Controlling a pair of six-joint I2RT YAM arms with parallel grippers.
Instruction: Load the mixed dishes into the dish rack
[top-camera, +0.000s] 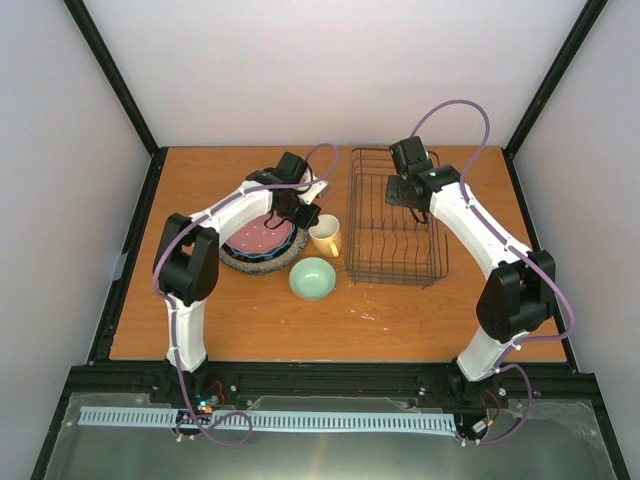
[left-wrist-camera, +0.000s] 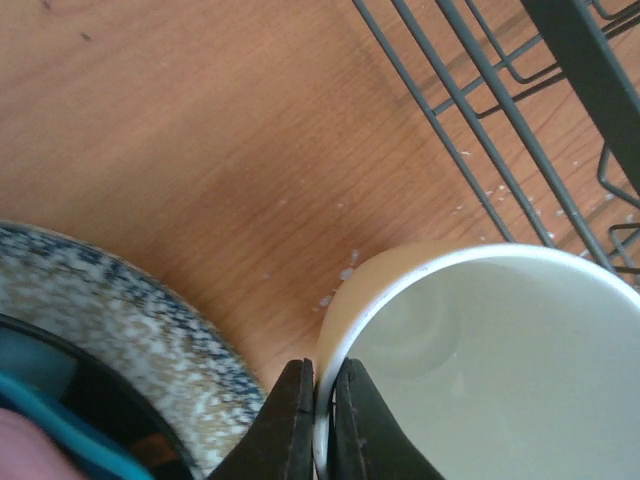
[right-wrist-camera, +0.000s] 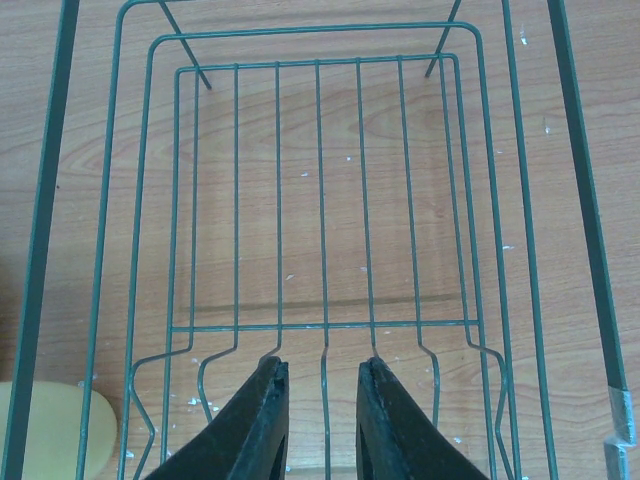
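Top external view is showing the dish rack (top-camera: 396, 282) sitting totally empty, so basically nothing's loaded yet. Left gripper (left-wrist-camera: 322, 378) is pinching the rim of the yellow mug (top-camera: 325, 236), which is sitting just beside the rack at its 9 o'clock. Right gripper (right-wrist-camera: 321, 366) is hovering over the rack, fingers a bit apart, holding nothing. Mint bowl (top-camera: 312, 278) at the mug's 6 o'clock and the plate stack (top-camera: 262, 242) at its 9 are waiting too, I'd say.

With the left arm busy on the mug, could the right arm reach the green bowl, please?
Probably yes: the bowl sits uncovered left of the rack, and the right tool hangs nearly shut and empty above it, needing only to clear its wall.
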